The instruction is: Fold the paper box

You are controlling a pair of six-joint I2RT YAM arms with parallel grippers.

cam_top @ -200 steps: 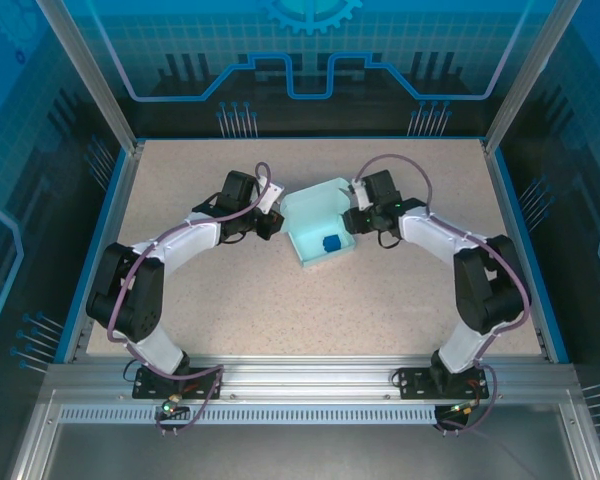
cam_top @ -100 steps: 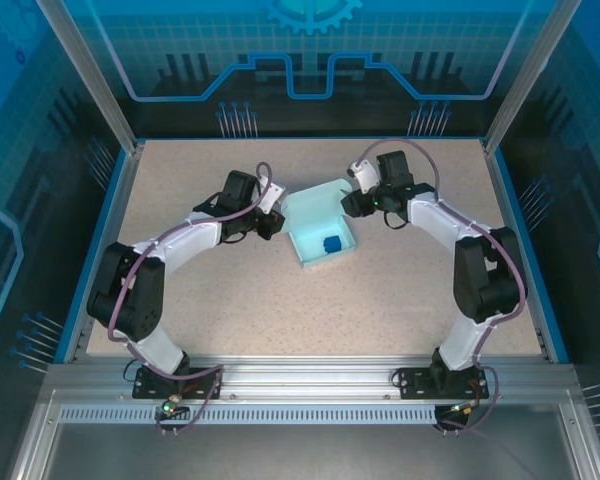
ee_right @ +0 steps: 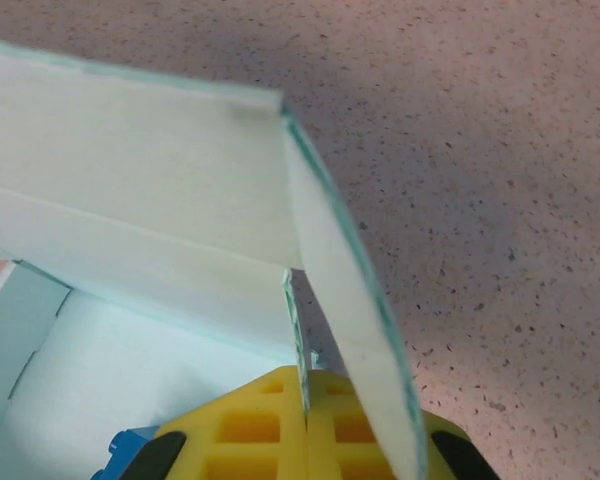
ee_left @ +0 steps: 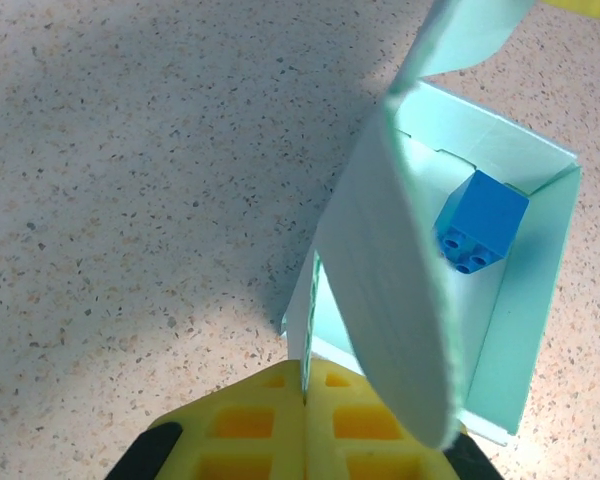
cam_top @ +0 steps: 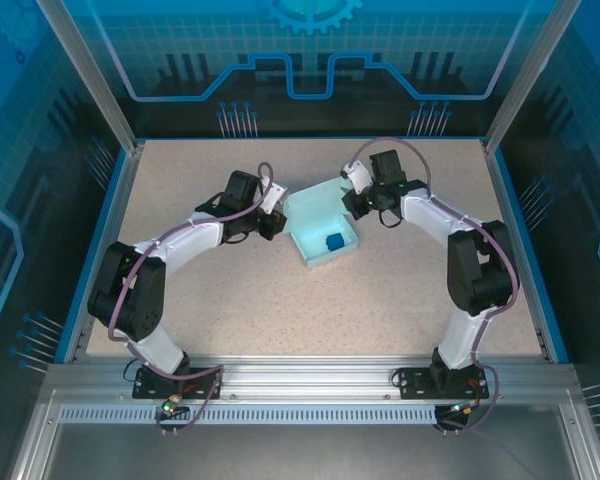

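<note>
The paper box (cam_top: 320, 228) is pale blue card, standing open at mid-table with its lid flap raised at the back. A small dark blue brick (cam_top: 332, 242) lies inside it. My left gripper (cam_top: 277, 222) is at the box's left side. In the left wrist view its yellow pads (ee_left: 306, 372) are shut on the thin left wall, with a curved flap (ee_left: 390, 280) leaning over them and the brick (ee_left: 480, 222) beyond. My right gripper (cam_top: 352, 205) is at the box's back right corner. In the right wrist view it (ee_right: 305, 378) is shut on a thin side wall under the lid (ee_right: 130, 200).
The box stands on a speckled beige table (cam_top: 380, 310) with open room in front of it. Blue rails and aluminium posts (cam_top: 520, 90) border the table on the sides and back.
My right gripper has moved back and left along the box's right side and has shut on its wall. The box has turned slightly. The left gripper stays put.
</note>
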